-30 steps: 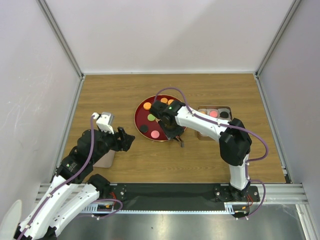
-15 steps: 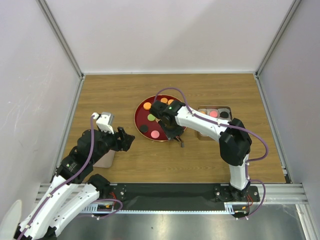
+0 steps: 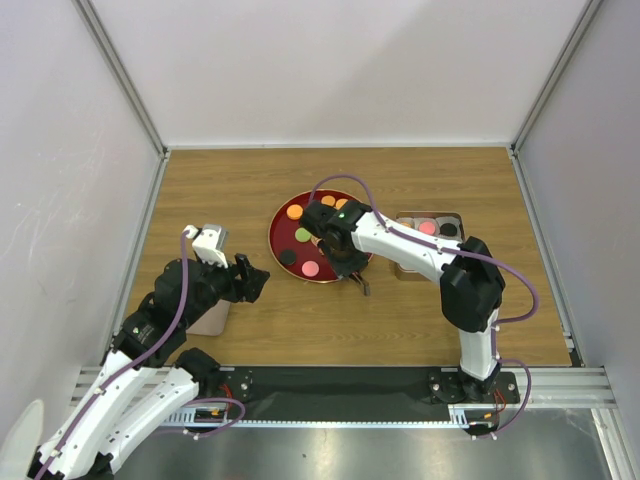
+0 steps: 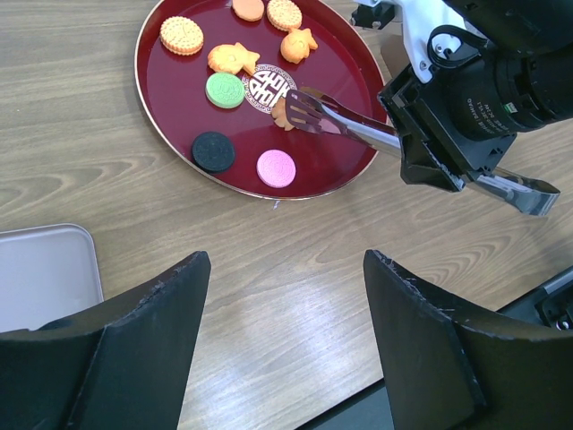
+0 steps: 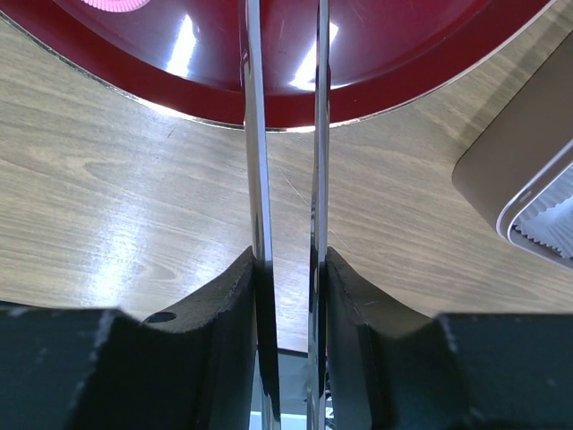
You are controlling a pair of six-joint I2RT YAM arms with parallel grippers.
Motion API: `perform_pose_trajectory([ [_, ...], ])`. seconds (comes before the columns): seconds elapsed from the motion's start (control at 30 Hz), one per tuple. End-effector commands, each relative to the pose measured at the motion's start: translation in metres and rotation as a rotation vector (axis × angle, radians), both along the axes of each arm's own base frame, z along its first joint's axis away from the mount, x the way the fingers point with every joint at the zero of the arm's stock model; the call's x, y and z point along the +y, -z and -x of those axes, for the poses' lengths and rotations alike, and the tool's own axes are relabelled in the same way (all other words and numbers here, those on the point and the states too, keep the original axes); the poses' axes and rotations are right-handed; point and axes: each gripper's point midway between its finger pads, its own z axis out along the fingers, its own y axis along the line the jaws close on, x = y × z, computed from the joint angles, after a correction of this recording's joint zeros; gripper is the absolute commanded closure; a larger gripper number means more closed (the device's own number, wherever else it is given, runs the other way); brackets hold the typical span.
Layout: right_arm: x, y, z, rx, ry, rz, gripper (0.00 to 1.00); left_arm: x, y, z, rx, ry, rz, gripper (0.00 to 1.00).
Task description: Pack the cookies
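Right end effector (image 5: pixel 286 276) grips tongs (image 4: pixel 356 130), seemingly pinching cookie (image 4: pixel 279 114).

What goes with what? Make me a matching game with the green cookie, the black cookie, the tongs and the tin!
Things:
1 green cookie
2 black cookie
3 tongs
4 tin

Places:
A in the right gripper
B beside the dark-red plate, not on it
C right next to the white emblem in the plate's middle
D near the plate's rim, by the pink cookie

Pairs: 1-C, 2-D, 3-A, 4-B
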Motion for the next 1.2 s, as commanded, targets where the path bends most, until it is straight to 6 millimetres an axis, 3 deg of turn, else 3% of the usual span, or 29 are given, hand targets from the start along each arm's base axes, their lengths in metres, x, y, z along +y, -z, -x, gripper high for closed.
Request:
perform_pose_trajectory([
  [0.0,0.002,-0.030,-0.008,-0.065,0.014,-0.052,0.65,-0.002,-0.010,-0.001,-0.041,0.009,0.013,0.24],
  [1.17,-0.004,-0.051,-0.014,-0.119,0.052,-0.089,0.68,0.000,-0.012,0.000,-0.052,0.006,0.019,0.24],
])
